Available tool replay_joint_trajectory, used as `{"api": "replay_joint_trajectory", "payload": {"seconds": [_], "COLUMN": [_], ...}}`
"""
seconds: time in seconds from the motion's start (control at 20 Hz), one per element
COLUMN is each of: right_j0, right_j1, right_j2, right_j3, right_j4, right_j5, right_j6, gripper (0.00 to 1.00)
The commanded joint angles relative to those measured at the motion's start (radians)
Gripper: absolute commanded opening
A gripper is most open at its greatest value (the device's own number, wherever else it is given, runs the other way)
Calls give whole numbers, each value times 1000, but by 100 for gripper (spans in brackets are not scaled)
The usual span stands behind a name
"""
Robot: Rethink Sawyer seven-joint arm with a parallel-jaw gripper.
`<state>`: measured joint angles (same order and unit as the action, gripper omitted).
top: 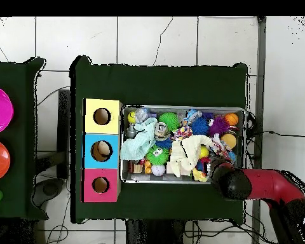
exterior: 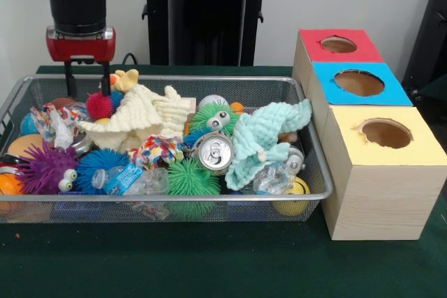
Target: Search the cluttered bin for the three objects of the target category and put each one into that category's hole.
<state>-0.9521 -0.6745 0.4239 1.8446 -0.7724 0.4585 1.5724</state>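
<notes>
The wire-mesh bin [exterior: 174, 199] is full of toys and cloths; it also shows in the overhead view [top: 183, 108]. My gripper [exterior: 87, 83] hangs over the bin's far left corner, open and empty, its fingertips at rim height. A yellow and orange plush animal [exterior: 124, 79] lies just right of it against the far rim, partly under a cream cloth [exterior: 143, 113]. In the overhead view the gripper [top: 213, 168] is by that plush [top: 199, 175]. The brown and the tiger-striped plush are hidden. The red-topped hole [exterior: 339, 45] is on the farthest box [top: 100, 185].
Blue-topped [exterior: 359, 82] and yellow-topped [exterior: 385, 132] boxes stand beside the red one, right of the bin. In the bin lie a mint cloth [exterior: 262, 137], a can [exterior: 213, 151], spiky balls [exterior: 47, 169], a rope toy [exterior: 157, 150] and plastic bottles [exterior: 133, 181].
</notes>
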Motion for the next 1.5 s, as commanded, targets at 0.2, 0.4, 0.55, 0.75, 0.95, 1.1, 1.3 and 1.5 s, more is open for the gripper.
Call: {"api": "replay_joint_trajectory", "payload": {"seconds": [0.2, 0.4, 0.55, 0.75, 0.95, 1.1, 1.3, 1.5], "right_j0": [59, 72, 66, 66, 74, 64, 18, -6], "right_j1": [0, 16, 35, 58, 91, 107, 113, 119], "right_j2": [-52, -84, -97, -127, -164, -176, -159, -155], "right_j3": [134, 142, 140, 142, 133, 131, 127, 125], "right_j4": [-141, -165, -178, -200, -223, -230, -226, -228], "right_j5": [-146, -185, -206, -242, -285, -301, -290, -283], "right_j6": [36, 51, 51, 61, 74, 65, 20, -6], "gripper": [100, 100, 100, 100, 100, 100, 100, 100]}}
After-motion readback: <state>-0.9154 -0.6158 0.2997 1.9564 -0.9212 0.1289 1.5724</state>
